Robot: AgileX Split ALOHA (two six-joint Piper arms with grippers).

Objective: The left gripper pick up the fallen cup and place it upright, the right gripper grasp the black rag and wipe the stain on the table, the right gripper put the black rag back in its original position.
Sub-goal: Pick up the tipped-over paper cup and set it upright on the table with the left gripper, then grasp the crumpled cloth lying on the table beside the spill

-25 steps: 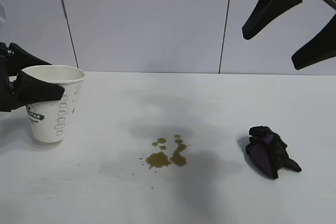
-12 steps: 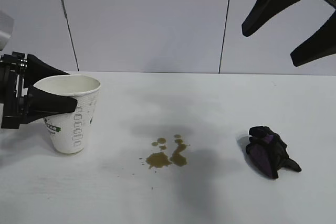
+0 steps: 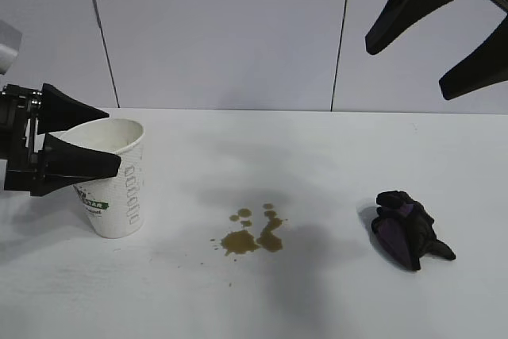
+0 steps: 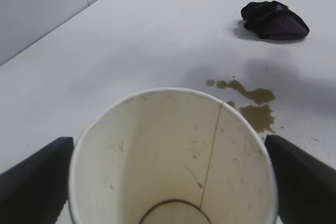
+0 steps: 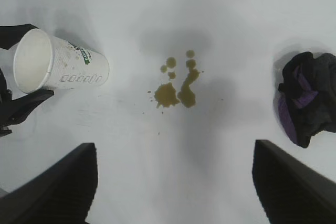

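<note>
The left tool [image 3: 107, 140] is matte black, with two long tapered fingers [image 3: 79, 162] that narrow to blunt tips — small screws and a metal bracket show at its base, and a pale grey block sits above its wrist. The right tool [image 3: 429, 57] is likewise black, its fingers [image 3: 405, 12] broad, smooth and wedge-shaped.

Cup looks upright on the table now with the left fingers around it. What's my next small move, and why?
Probably open the left gripper and back it off. The cup stands on the table, upright, fingers flanking its rim. The stain is unwiped, the black rag untouched, and the right gripper hangs open above.
</note>
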